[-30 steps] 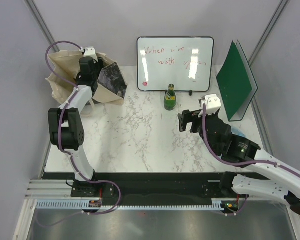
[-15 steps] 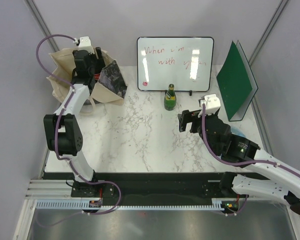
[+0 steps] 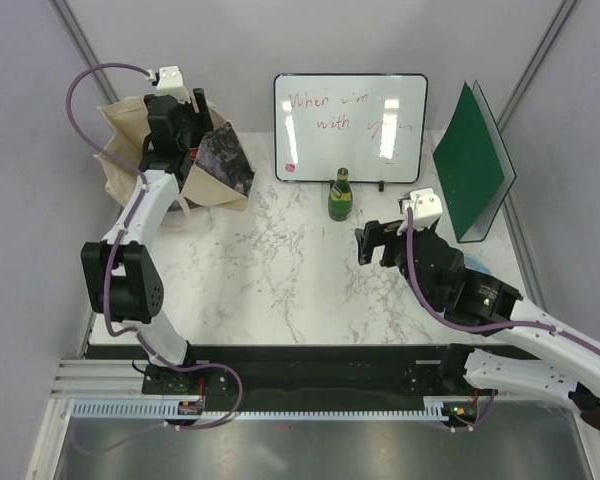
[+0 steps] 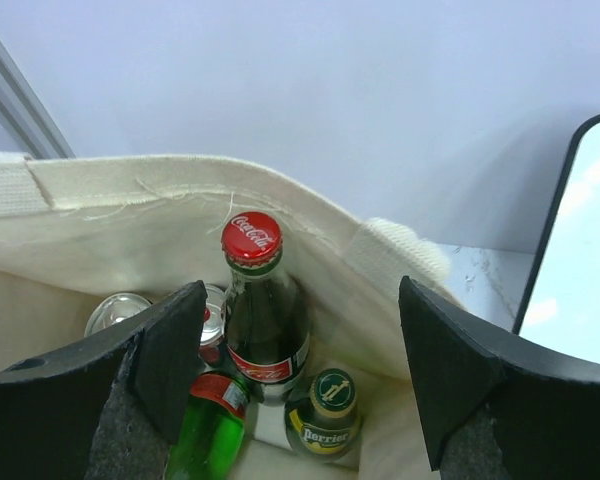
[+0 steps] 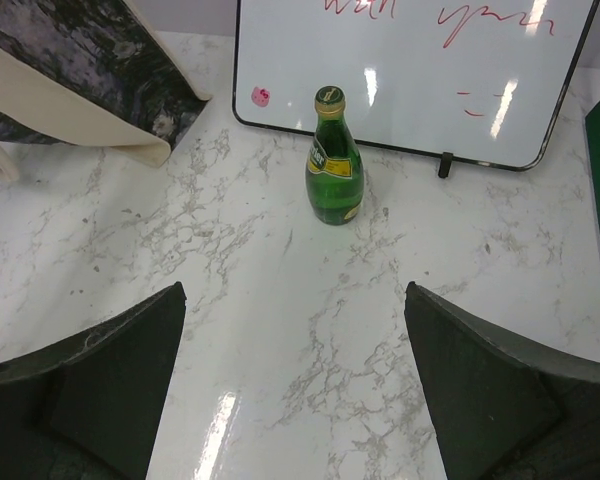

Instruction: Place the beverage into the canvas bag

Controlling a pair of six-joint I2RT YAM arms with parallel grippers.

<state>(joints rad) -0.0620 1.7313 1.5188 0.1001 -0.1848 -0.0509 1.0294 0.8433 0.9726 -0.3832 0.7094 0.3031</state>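
Observation:
The canvas bag (image 3: 120, 150) stands at the table's back left, its beige rim (image 4: 180, 190) in the left wrist view. Inside it stand a cola bottle (image 4: 265, 330) with a red cap, a small Perrier bottle (image 4: 325, 415), a green bottle (image 4: 205, 430) and a can (image 4: 115, 312). My left gripper (image 4: 300, 290) hovers open above the bag's mouth (image 3: 187, 118), touching no bottle. Another green Perrier bottle (image 5: 334, 165) stands on the marble in front of the whiteboard (image 3: 340, 195). My right gripper (image 5: 295, 290) is open and empty, a little short of it (image 3: 365, 243).
A whiteboard (image 3: 350, 125) with red writing leans at the back centre. A green folder (image 3: 472, 160) stands upright at the back right. The bag's dark printed side (image 3: 225, 160) faces the table's middle.
My left gripper has risen out of the bag's mouth and its jaws have spread wider; the cola bottle stays inside. The right arm has not moved.

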